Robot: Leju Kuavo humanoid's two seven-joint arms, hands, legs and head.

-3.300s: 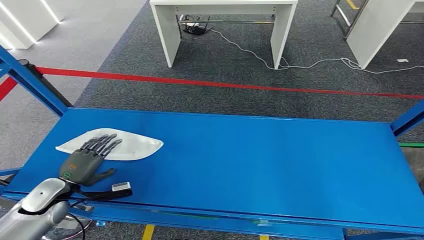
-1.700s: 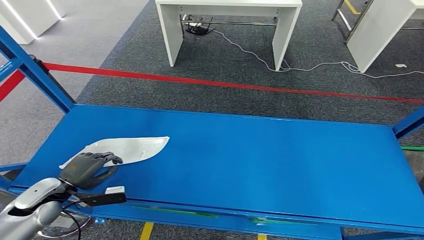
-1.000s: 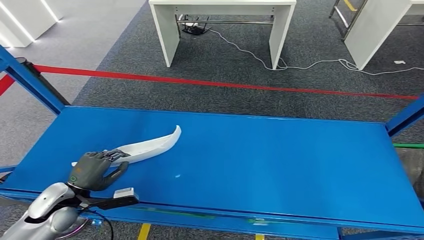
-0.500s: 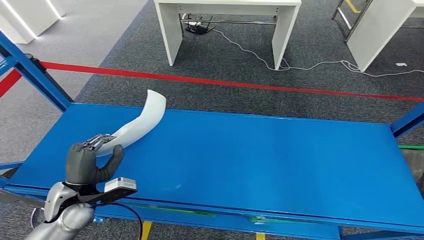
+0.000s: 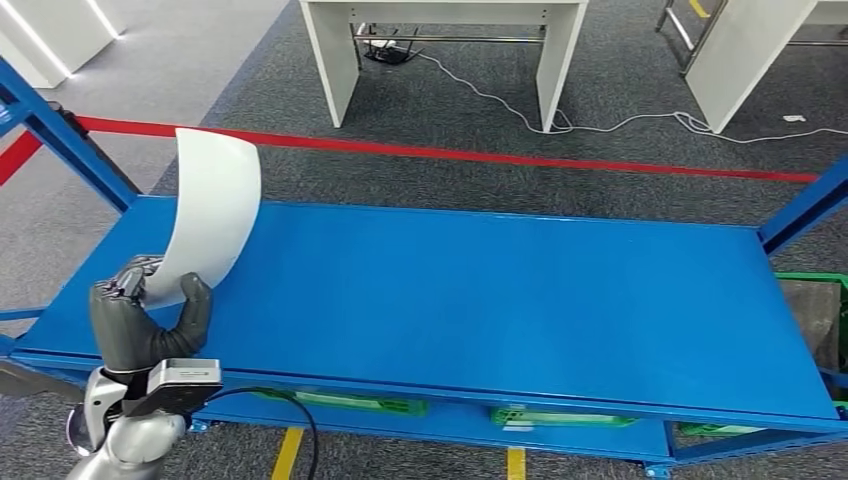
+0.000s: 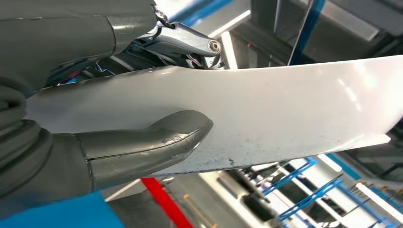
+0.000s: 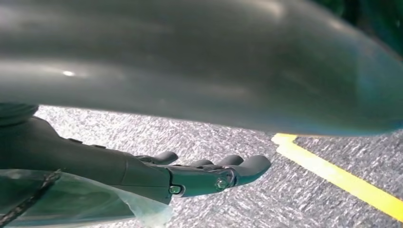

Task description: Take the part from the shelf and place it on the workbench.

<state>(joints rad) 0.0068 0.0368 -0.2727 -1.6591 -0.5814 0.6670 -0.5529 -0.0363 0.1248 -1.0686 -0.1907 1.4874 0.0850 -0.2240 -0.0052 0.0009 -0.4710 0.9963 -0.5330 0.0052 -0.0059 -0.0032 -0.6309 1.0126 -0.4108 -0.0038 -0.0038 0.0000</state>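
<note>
Above shelf (image 5: pixel 480 290), part (image 5: pixel 210 205) now raised

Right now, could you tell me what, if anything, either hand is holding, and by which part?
The left hand grips the white curved part at its lower end. The right hand holds nothing.

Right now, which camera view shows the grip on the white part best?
The left wrist view: the left robot hand presses its thumb on the curved white part, close up. The head view shows the whole part standing above the blue shelf.
</note>
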